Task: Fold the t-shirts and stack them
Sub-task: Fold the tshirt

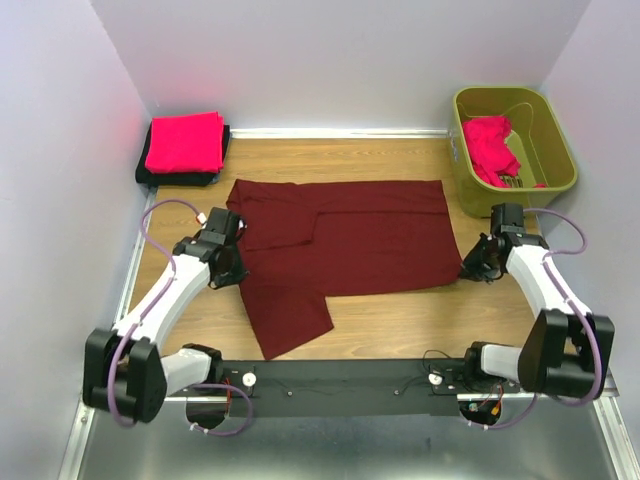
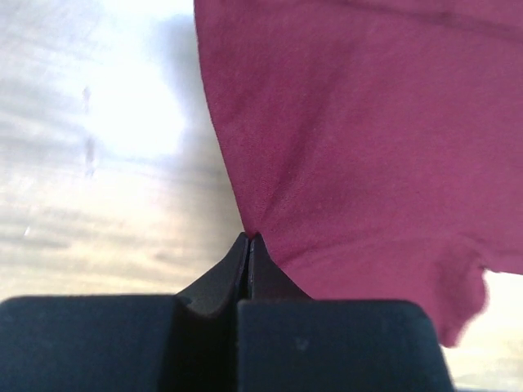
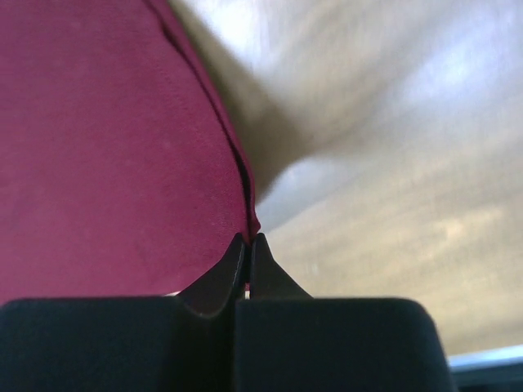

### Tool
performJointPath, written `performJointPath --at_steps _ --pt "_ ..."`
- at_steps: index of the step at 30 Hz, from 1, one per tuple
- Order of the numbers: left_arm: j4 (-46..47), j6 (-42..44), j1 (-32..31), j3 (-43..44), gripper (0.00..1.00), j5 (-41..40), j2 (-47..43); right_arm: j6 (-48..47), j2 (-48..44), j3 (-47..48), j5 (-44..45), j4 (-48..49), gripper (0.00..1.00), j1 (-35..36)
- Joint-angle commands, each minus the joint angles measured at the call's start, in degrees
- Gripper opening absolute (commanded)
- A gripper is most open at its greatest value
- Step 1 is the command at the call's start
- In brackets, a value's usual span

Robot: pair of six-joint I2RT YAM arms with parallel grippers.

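A dark maroon t-shirt [image 1: 350, 240] lies spread on the wooden table, its far edge folded over and one sleeve hanging toward the near edge. My left gripper [image 1: 237, 268] is shut on the shirt's left edge [image 2: 327, 163]. My right gripper [image 1: 470, 268] is shut on the shirt's right near corner [image 3: 122, 163]. A folded pinkish-red t-shirt [image 1: 185, 142] lies on a folded black one [image 1: 170, 178] at the far left corner. Another pinkish-red t-shirt [image 1: 488, 148] lies crumpled in the bin.
The olive-green plastic bin [image 1: 560, 150] stands at the far right corner. White walls close in the table on three sides. A black rail [image 1: 340, 385] with both arm bases runs along the near edge.
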Motion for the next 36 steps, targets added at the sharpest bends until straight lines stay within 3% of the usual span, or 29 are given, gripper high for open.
performJointPath --at_steps 1,5,11,19,36 --pt "-9.84 0.41 0.35 -0.12 0.00 2.13 -6.36 -1.66 -4.63 1.23 -1.89 -14.22 0.01 -0.19" --pt "-11.60 -0.03 0.88 1.37 0.00 1.61 -10.07 -1.23 -7.01 0.52 -2.42 -14.94 0.01 -0.10" --pt "-8.45 2.43 4.12 1.54 0.00 2.48 -5.77 -3.59 -4.73 6.40 1.97 -14.24 0.01 -0.10" --pt "-3.52 7.44 10.81 7.25 0.00 4.41 -0.06 -4.21 0.81 11.24 -0.13 -9.24 0.00 -0.10" --pt "4.83 10.52 12.04 15.43 0.00 8.19 12.78 -4.48 12.06 19.77 -2.51 -1.32 0.01 -0.10"
